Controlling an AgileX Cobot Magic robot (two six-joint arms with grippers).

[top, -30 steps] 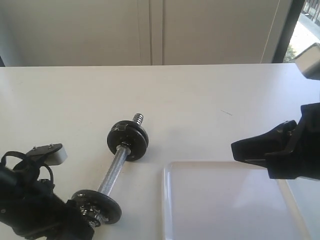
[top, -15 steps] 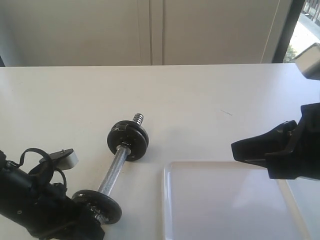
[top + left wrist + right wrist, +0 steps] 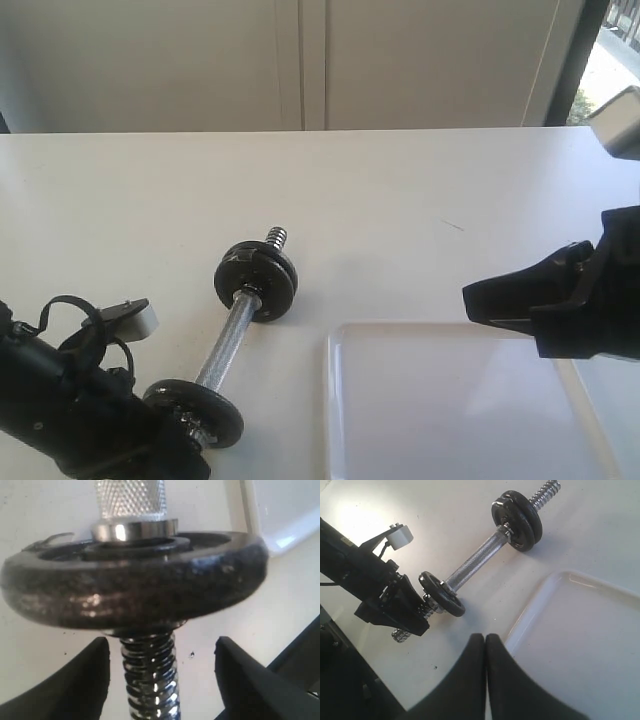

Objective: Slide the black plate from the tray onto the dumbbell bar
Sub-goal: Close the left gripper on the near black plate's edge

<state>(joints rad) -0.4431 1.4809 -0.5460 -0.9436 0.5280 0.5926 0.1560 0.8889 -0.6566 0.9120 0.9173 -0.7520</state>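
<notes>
Left tool (image 3: 160, 655) stands spread astride the near threaded end of the dumbbell bar (image 3: 228, 340), touching neither the thread nor the black plate (image 3: 135, 587). The plate sits on the bar against its collar, judged seated and needing no grip. Right of the bar, the tray (image 3: 335, 400) shows no disc. Farther right of the bar, the right tool (image 3: 486, 640) hovers pressed together, apparently kept clear.

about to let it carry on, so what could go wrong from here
The left tool stands open astride the dumbbell bar at its threaded end; pulling away askew could nudge the bar and roll it. The black plate sits on that thread with no nut visible outside it, so a knock might slide it back off.
</notes>
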